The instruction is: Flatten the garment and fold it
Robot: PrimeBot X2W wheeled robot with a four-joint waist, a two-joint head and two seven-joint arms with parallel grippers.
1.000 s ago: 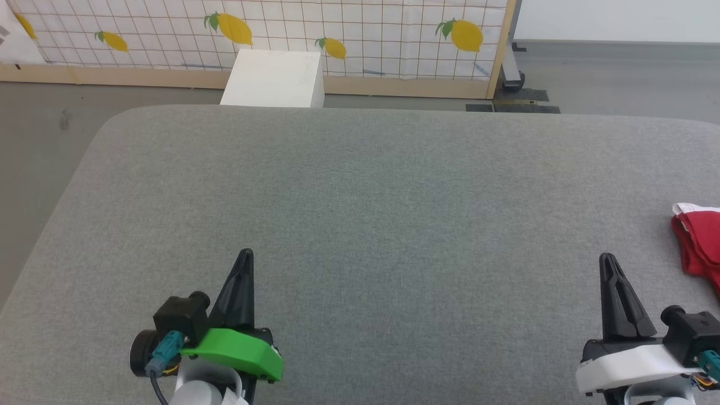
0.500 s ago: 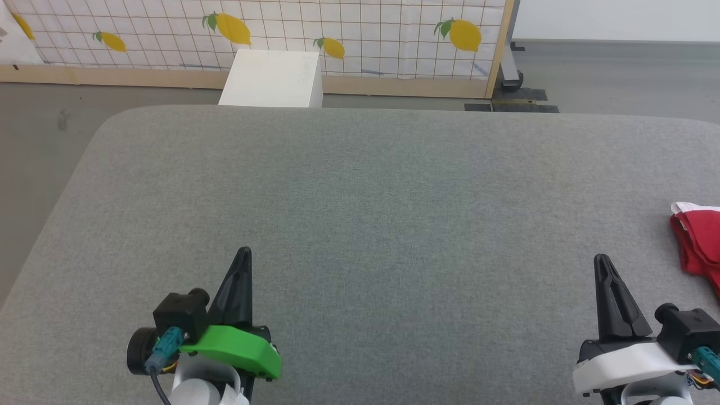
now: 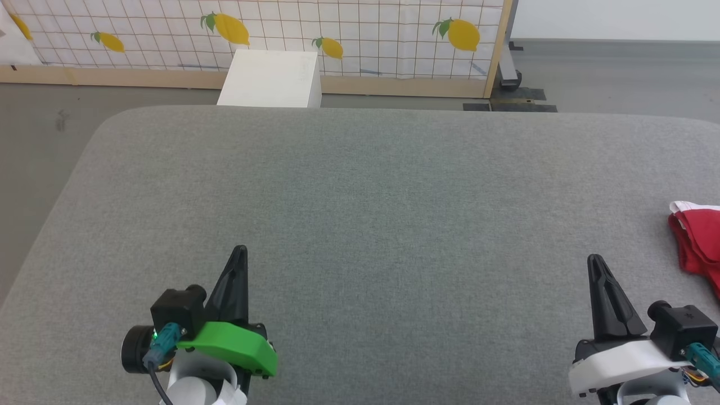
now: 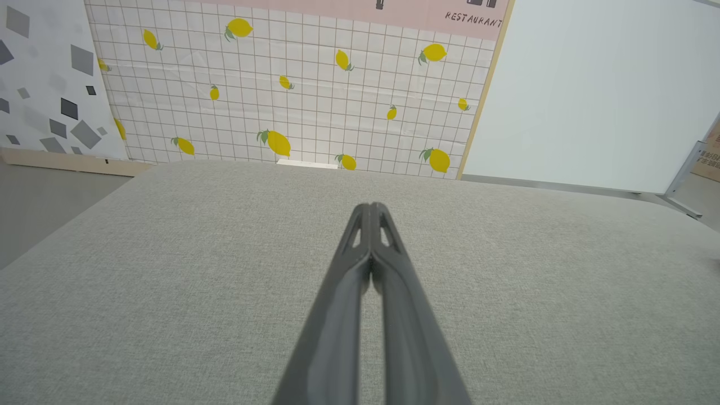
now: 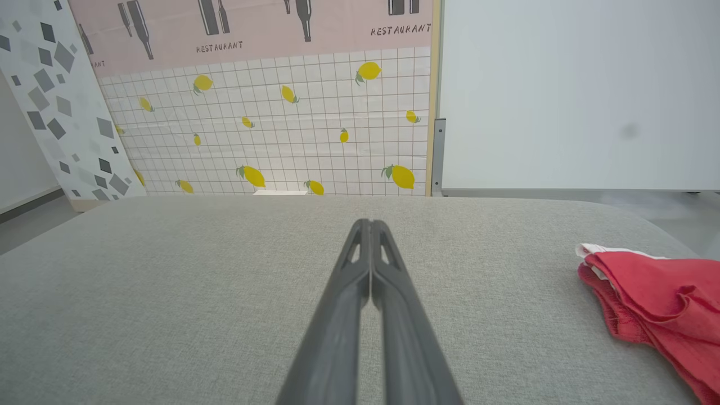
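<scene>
While the garment [image 3: 696, 243] lies bunched at the far right edge of the head view, cut off by the frame, you can see it rests on the grey padded surface [image 3: 360, 191], red cloth in loose folds with a white band at its far corner. Check the right wrist view too: same garment [image 5: 658, 295] low on the right, crumpled, not flat, white band at the end nearest the fingers. Your right gripper [image 3: 594, 259] sits near it, on its left, apart from the cloth, no contact. Its two dark fingers are pressed together to one point [image 5: 370, 223], nothing between them. A white cover [image 3: 619, 363] shows on that wrist. Your left gripper [image 3: 240, 249] is well apart from the garment, on the left of the surface, with a green cover [image 3: 233, 349] on its wrist. Its fingers also meet at the tips [image 4: 370, 207], gripping nothing. Both grippers point away from you toward the far edge. You cannot tell whether either one touches the surface or hangs just over it. Past the far edge a white box [image 3: 270, 79] stands on the grey floor [image 3: 39, 124], against a grid panel printed with lemons [image 3: 365, 34] in a wooden frame. The wrist views show a pink strip lettered RESTAURANT [image 5: 253, 28] above that grid, and a plain pale wall [image 5: 574, 95] to its right.
</scene>
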